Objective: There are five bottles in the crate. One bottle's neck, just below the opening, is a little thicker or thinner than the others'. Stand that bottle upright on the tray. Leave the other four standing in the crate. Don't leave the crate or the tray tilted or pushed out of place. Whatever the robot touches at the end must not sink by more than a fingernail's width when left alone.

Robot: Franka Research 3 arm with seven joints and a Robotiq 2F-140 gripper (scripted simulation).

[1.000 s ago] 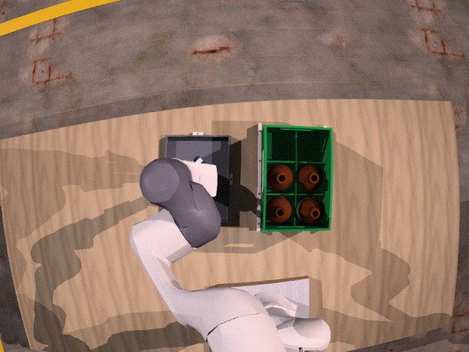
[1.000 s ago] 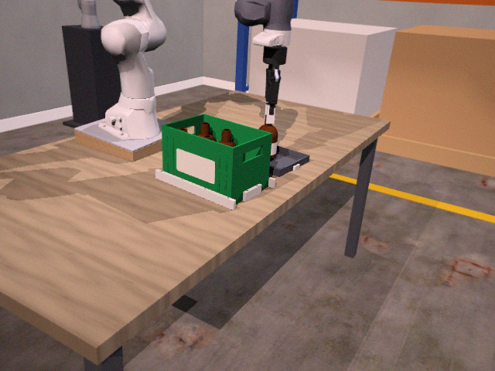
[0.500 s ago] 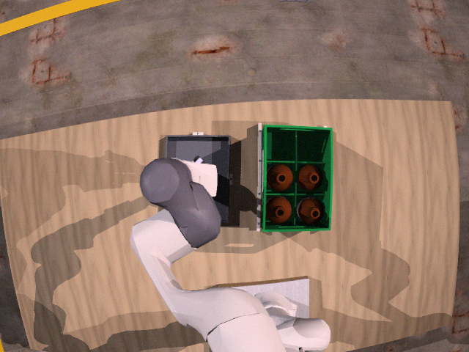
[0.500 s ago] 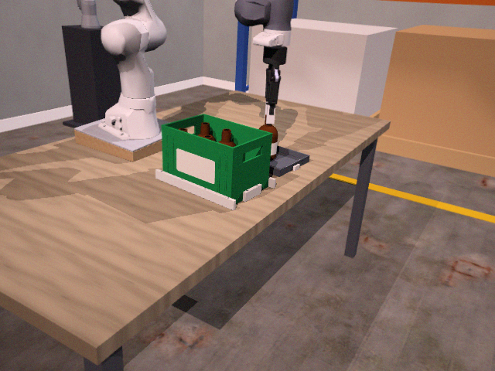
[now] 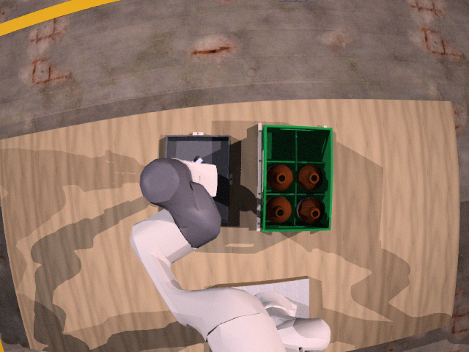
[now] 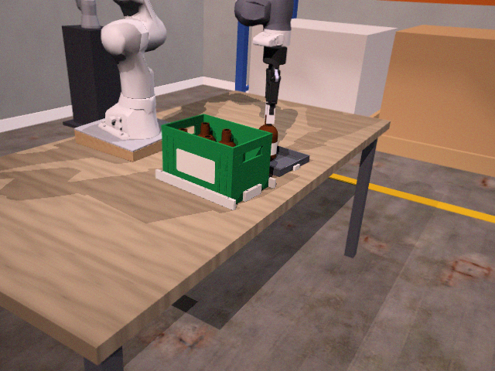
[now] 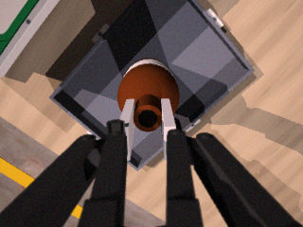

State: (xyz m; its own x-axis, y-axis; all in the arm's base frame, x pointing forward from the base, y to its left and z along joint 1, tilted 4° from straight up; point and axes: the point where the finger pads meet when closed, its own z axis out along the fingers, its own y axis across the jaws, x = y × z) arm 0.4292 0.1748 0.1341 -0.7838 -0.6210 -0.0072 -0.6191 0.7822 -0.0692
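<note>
My gripper is shut on the neck of a brown bottle and holds it upright over the grey tray. In the side view the bottle hangs from the gripper, low over or on the tray; I cannot tell if it touches. The green crate stands to the right of the tray in the overhead view. Several brown bottles stand upright in its near compartments, among them one and another. The two far compartments are empty. The arm hides the held bottle from above.
White stop strips line the crate's base. The robot base stands on a raised plate behind the crate. The table's edge lies close beyond the tray.
</note>
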